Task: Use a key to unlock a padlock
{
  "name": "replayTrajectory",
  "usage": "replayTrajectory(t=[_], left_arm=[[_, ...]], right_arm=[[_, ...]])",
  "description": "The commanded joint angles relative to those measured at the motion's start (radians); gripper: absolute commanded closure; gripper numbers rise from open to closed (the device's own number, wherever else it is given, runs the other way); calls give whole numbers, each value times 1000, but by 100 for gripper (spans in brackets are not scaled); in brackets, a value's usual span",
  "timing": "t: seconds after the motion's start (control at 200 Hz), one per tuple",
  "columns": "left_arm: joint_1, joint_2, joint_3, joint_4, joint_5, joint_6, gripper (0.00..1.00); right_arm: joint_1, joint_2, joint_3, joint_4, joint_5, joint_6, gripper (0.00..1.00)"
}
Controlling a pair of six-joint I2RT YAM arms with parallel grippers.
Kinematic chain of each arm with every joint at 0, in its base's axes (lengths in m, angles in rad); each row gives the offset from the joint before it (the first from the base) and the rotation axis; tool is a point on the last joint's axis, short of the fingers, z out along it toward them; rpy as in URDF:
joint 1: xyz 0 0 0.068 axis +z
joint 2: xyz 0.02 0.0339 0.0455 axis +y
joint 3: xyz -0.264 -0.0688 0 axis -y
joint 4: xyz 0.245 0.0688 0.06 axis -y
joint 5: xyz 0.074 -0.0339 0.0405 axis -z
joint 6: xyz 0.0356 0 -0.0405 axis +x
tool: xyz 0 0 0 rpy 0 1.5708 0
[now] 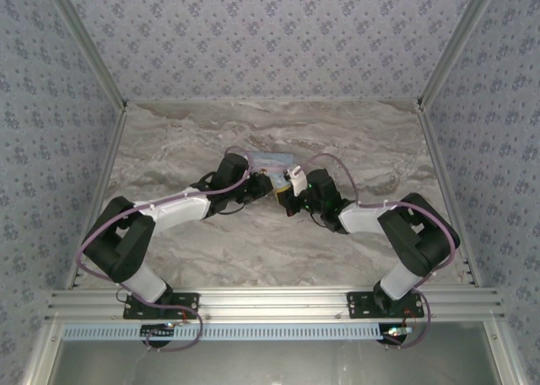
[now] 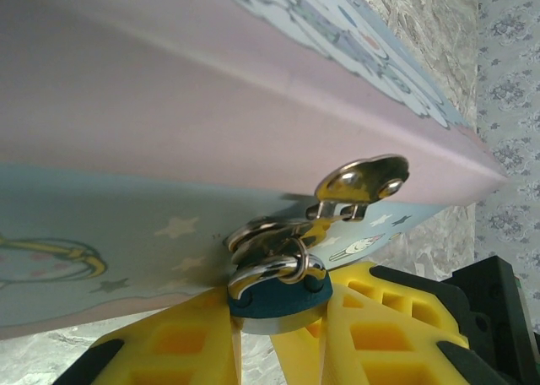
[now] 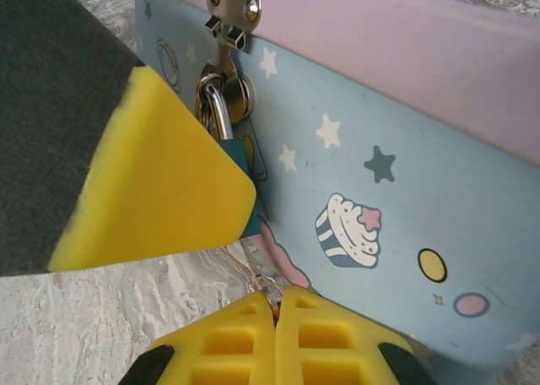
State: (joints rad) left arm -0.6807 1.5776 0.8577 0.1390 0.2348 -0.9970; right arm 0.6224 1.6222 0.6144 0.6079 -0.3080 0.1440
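Observation:
The teal padlock (image 2: 278, 296) hangs by its silvery shackle (image 2: 270, 271) from the hasp (image 2: 363, 182) of a light-blue cartoon tin (image 2: 126, 149). Both shackle ends sit in the body. My left gripper (image 2: 278, 322) is part open around the padlock body, one yellow finger on each side. In the right wrist view that left finger (image 3: 152, 182) covers most of the padlock (image 3: 239, 161). Just below it my right gripper (image 3: 277, 305) is shut on the key (image 3: 263, 279), whose thin metal blade points up toward the padlock's underside. In the top view both grippers (image 1: 268, 185) (image 1: 288, 201) meet at the tin's front.
The tin (image 1: 272, 159) stands on the marble table (image 1: 194, 132) near its middle, its pink lid (image 3: 405, 39) closed. Patterned walls stand at the left, right and back. Both arms reach inward from the near edge.

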Motion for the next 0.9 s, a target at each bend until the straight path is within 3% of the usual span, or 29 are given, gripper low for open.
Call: replayTrajectory(t=[0.0, 0.894], left_arm=[[-21, -51, 26, 22, 91, -3, 76], [-22, -24, 7, 54, 86, 3, 76]], right_arm=[[-13, 15, 47, 93, -11, 29, 100], [-48, 84, 91, 152, -160, 128, 100]])
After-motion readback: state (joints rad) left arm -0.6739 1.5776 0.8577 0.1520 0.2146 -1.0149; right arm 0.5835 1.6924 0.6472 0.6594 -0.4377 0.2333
